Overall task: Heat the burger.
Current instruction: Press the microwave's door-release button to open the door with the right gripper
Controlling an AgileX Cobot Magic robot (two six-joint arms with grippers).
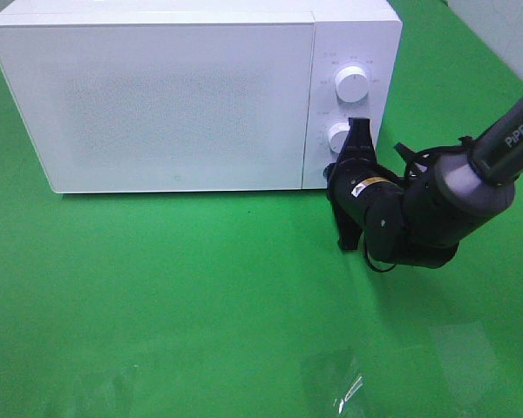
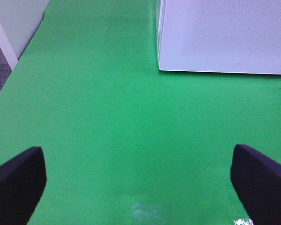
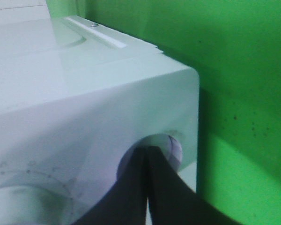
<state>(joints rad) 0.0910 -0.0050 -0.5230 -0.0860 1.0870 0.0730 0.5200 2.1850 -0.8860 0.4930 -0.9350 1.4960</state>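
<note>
The burger is out of view. A white microwave (image 1: 174, 96) stands at the back of the green table with its door closed. My right gripper (image 1: 359, 127) is shut, its two black fingers pressed together, and their tips rest against the lower knob (image 1: 336, 137) of the control panel. In the right wrist view the joined fingertips (image 3: 146, 152) meet that lower knob (image 3: 172, 146). The left gripper (image 2: 139, 180) is open over bare green cloth in front of the microwave's (image 2: 225, 37) left corner, with nothing between its fingers (image 2: 18, 183).
The upper knob (image 1: 352, 84) sits above the lower one on the panel. A strip of clear tape (image 1: 344, 392) glints on the green cloth near the front. A pale wall panel (image 2: 14, 28) borders the table's left edge.
</note>
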